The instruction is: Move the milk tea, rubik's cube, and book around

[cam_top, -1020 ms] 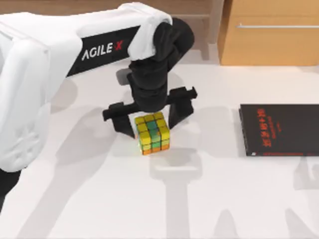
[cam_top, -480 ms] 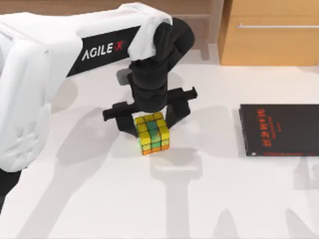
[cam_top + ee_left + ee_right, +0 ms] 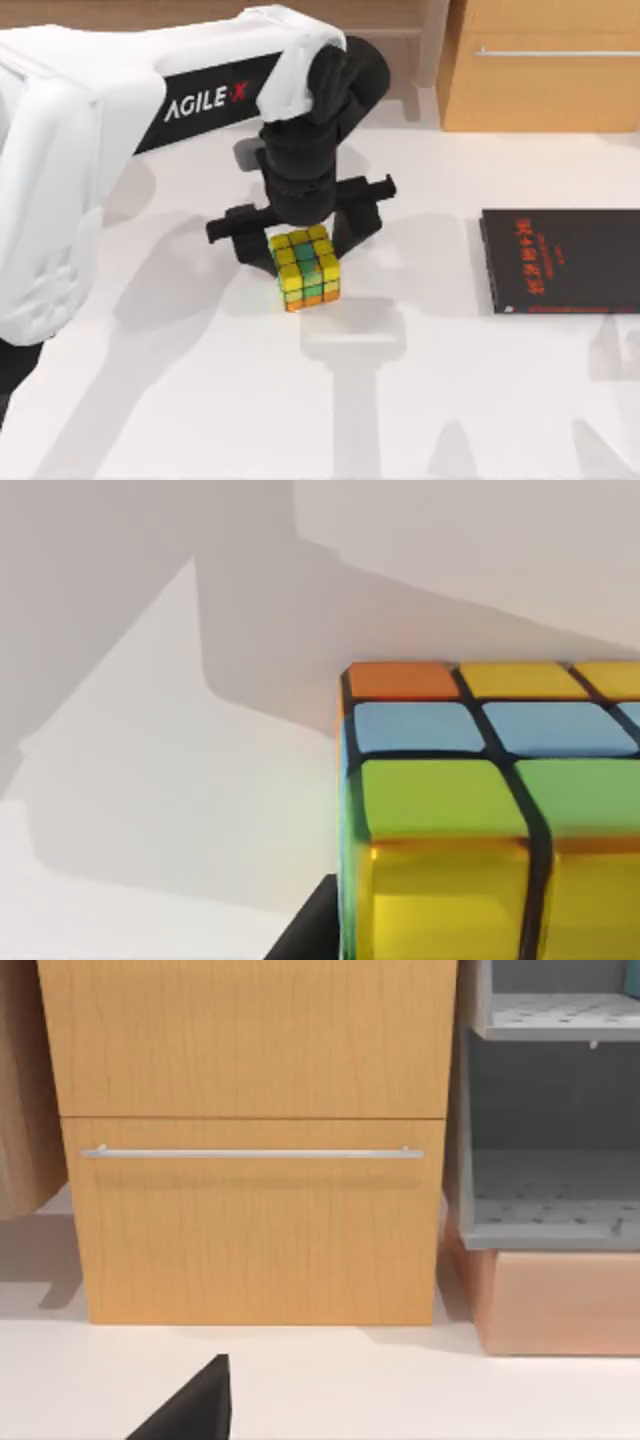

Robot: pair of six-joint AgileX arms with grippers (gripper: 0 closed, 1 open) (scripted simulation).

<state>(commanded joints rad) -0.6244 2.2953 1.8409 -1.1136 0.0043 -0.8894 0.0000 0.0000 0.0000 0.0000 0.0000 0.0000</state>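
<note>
Near table centre, left end effector (image 3: 300, 232) clamping rubik's cube (image 3: 307, 266) (blue stickers in wrist view).

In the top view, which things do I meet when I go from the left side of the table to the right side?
Left arm's white body → rubik's cube, with the left gripper around it → black book with red lettering.
</note>
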